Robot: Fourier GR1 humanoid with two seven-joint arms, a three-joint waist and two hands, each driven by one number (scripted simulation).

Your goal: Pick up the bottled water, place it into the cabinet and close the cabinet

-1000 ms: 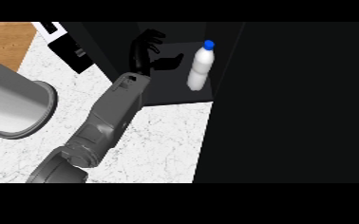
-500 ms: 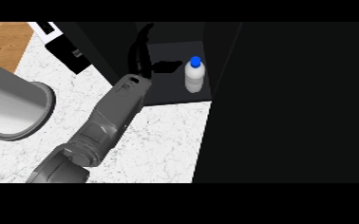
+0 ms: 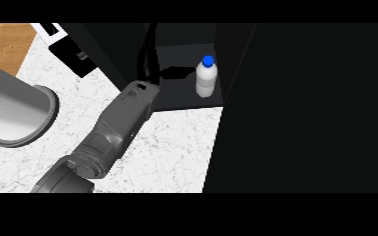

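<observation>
Bottled water [image 3: 207, 77] stands inside the dark cabinet [image 3: 184, 100] — left hand [image 3: 151, 62] beside it, seemingly released, fingers hard to distinguish.

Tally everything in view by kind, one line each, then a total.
Bottle: 1
Cabinet: 1
Grey pot: 1
Hand: 1
Counter: 1
Black-and-white box: 1
Total: 6
</observation>
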